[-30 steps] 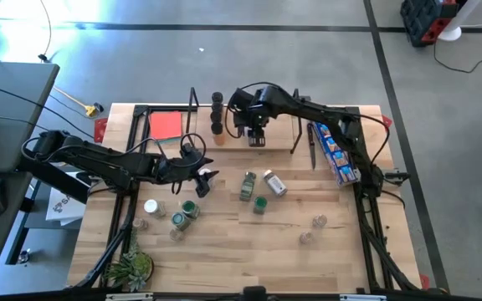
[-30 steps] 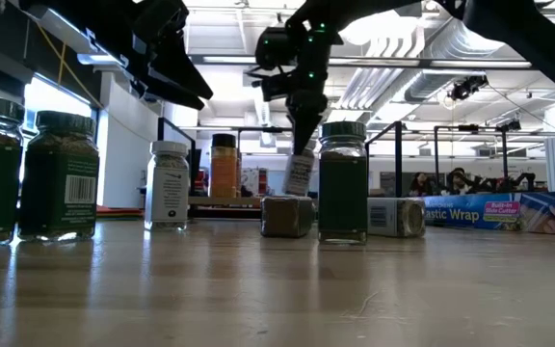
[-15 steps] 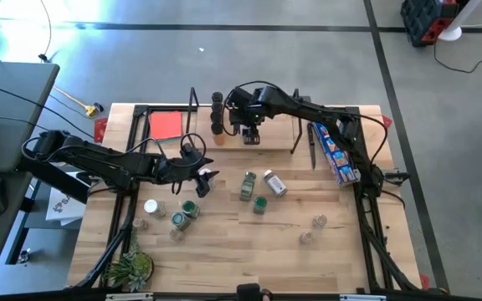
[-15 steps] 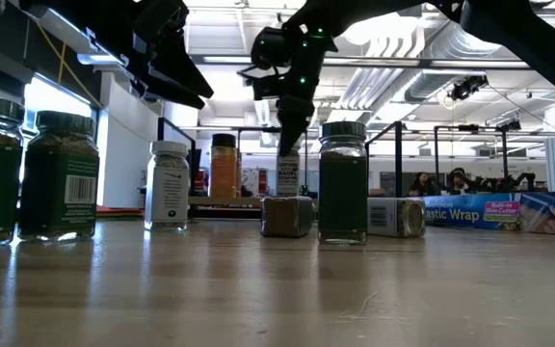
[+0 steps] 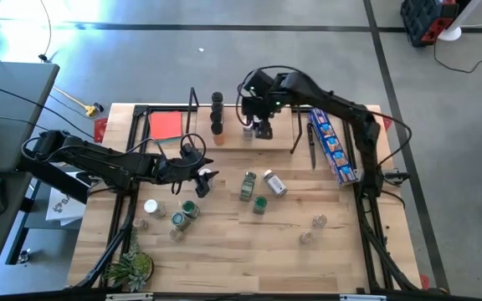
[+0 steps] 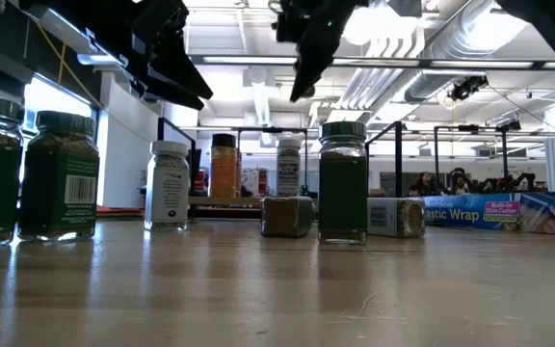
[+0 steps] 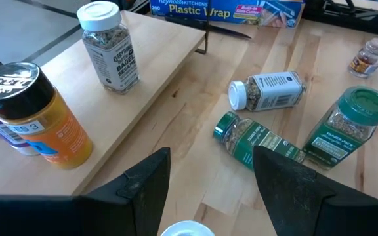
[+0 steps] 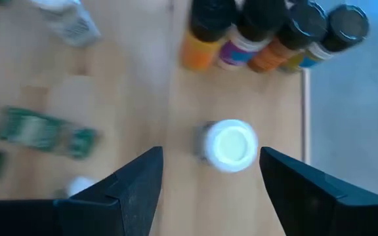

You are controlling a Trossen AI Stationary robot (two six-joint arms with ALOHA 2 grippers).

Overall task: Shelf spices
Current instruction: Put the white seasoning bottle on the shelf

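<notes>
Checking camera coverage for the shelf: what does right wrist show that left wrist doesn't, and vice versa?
Only right wrist: the row of black-lidded jars from above, and the open right claw above the white-lidded jar.

Only left wrist: the plastic wrap box and the open left claw.

Both: the white-lidded jar upright on the shelf, the orange jar, the fallen white-lidded jar, the upright green-lidded jar, and the fallen green-lidded jar.

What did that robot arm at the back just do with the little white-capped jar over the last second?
The right gripper let go of the white-lidded spice jar, leaving it upright on the shelf, then rose with jaws open. Earlier it held the jar tilted, then straightened it. The left gripper stayed hovering open, and the jars on the table did not move.
</notes>
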